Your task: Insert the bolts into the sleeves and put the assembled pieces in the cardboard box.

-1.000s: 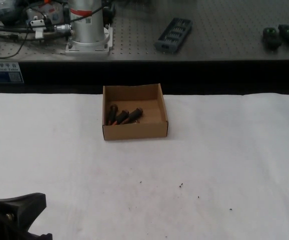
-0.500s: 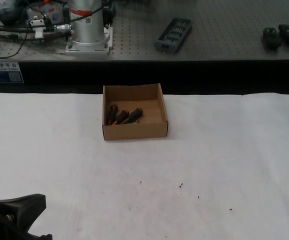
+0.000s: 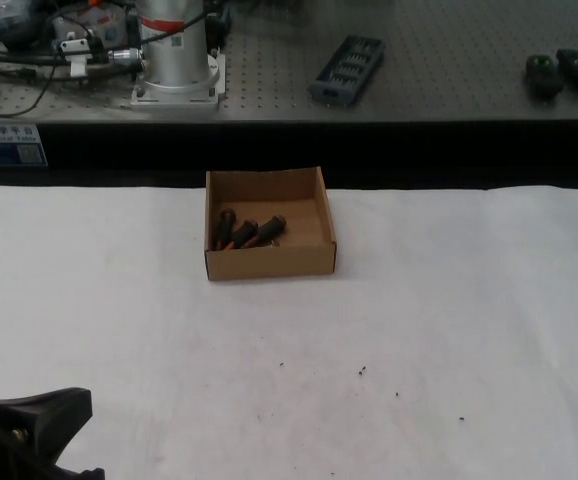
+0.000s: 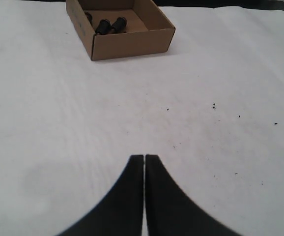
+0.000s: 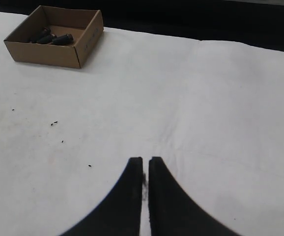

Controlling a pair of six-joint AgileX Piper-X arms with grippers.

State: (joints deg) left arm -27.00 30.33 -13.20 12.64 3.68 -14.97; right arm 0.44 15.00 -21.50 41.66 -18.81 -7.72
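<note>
In the cardboard box (image 3: 269, 262), at the far edge of the white sheet (image 3: 419, 320): three assembled pieces (image 3: 245, 233), side by side toward one side wall. Left gripper (image 4: 144, 160) pressed fully shut, fingers touching, nothing between them, hovering over bare sheet well apart from the box. Right gripper (image 5: 145, 161) closed but for a hairline gap, likewise empty, likewise well back. Judged as good as finished, with every visible piece already boxed. Best handled now by keeping both grippers shut, drawing back away from the box rather than across it, and leaving the pieces undisturbed. From the high view: orange bands on the pieces, a perforated metal bench (image 3: 449, 60) behind the box, the dark bulk of an arm (image 3: 24, 430) at the near corner. From the wrist views: the closed fingertips themselves, the box's outer walls, the pieces' dark heads nearly end on.
</note>
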